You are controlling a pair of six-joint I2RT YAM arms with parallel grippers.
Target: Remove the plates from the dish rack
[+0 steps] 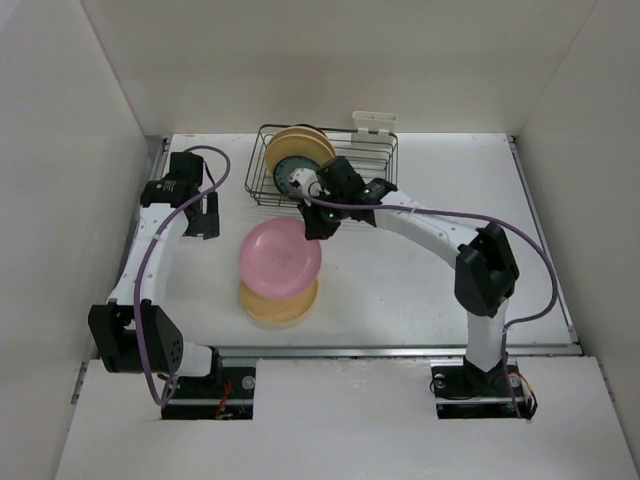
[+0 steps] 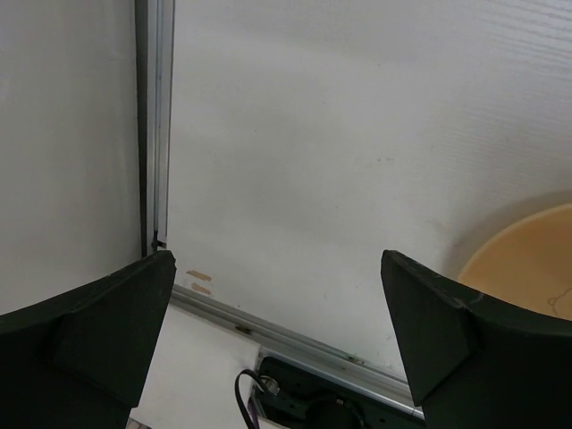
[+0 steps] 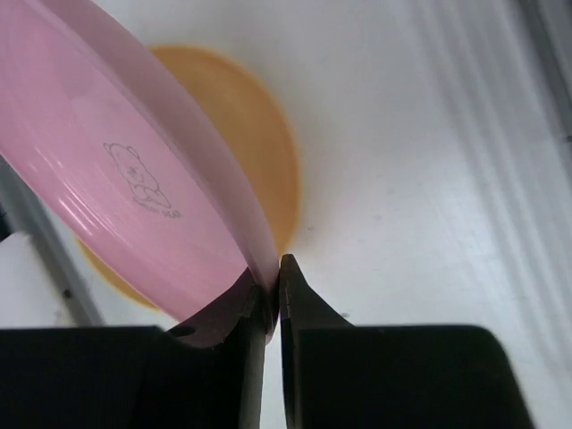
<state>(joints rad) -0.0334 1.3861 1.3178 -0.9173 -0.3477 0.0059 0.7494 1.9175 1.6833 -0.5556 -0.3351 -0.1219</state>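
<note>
The right fingers [image 3: 308, 313] pinch the rim of the pink plate [image 3: 116, 161] — tilted above the tan plate [image 1: 280, 308]; left fingers [image 2: 107, 322] spread wide.

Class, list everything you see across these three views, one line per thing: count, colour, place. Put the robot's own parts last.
pink plate: one, pink, held tilted by its rim over the tan plate
tan plate: one, tan, flat on the table, nearer than the rack
yellowish plates: at least two, upright in the rack
teal-patterned plate: one, smaller, in the rack; others may be hidden
dish rack: one, black wire, far middle of the table
clip: one, white, rack's far edge
table: one, white
cables: two, purple, one along each arm
left gripper: black, open, over bare table
right gripper: black, shut on the pink plate's rim
</note>
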